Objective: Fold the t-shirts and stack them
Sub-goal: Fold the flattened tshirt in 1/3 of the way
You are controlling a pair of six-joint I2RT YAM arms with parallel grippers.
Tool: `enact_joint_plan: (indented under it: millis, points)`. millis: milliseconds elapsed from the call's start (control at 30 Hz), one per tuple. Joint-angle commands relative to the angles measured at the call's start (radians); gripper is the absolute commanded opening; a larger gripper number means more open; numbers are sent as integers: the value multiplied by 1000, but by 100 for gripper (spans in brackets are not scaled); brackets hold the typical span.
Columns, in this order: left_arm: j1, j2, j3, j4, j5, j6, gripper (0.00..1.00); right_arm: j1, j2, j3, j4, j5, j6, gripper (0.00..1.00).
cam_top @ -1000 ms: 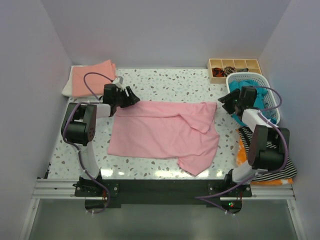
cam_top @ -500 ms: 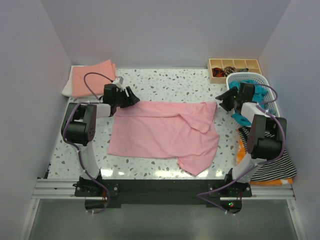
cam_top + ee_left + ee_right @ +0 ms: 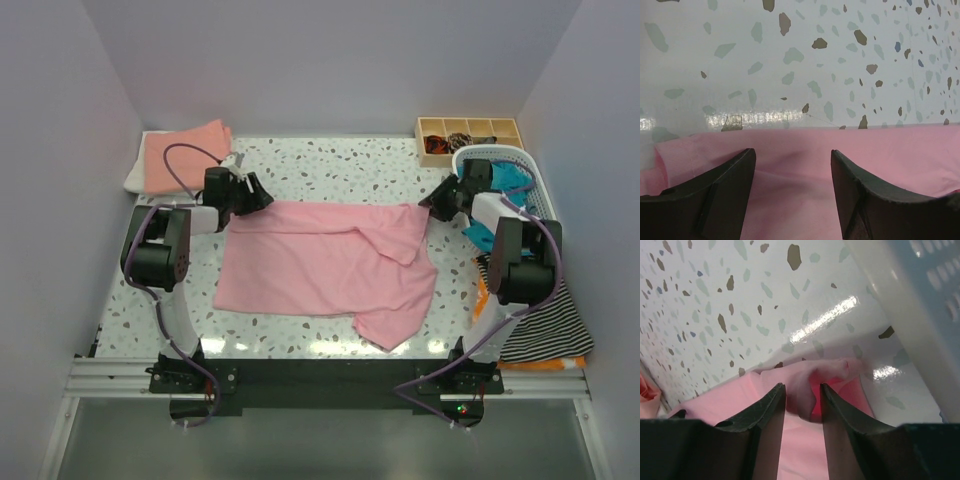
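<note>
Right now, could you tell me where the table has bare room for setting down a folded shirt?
The far strip of table is bare, between the folded salmon shirt and the wooden tray, beyond the pink t-shirt. A narrower strip lies bare along the near left edge. The right side is crowded: basket, striped cloth.

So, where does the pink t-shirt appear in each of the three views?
Top external: the pink t-shirt lies spread across the middle of the table.
Left wrist: the shirt fills the bottom part.
Right wrist: the shirt covers the lower left.
Shared landmark: the speckled table surface.
</note>
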Motion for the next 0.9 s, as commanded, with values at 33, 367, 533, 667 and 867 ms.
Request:
enact_joint_plan:
  millis: [33,367,533,667,867]
  points:
    - [14,-6,-2,-21,-45,36,67,13,14,54,-53,13,-41,28]
    - [63,-108,-159,-101,-212,16,64,13,-31,80,-88,97,-110,0]
    - [80,-153,-196,-122,-263,19,65,16,1,106,-142,139,-127,0]
    - [81,-122,-171,-115,-229,28,65,17,-3,56,-20,74,-125,31]
    - [81,-174,-156,-63,-194,48,69,31,-102,59,46,3,-216,75]
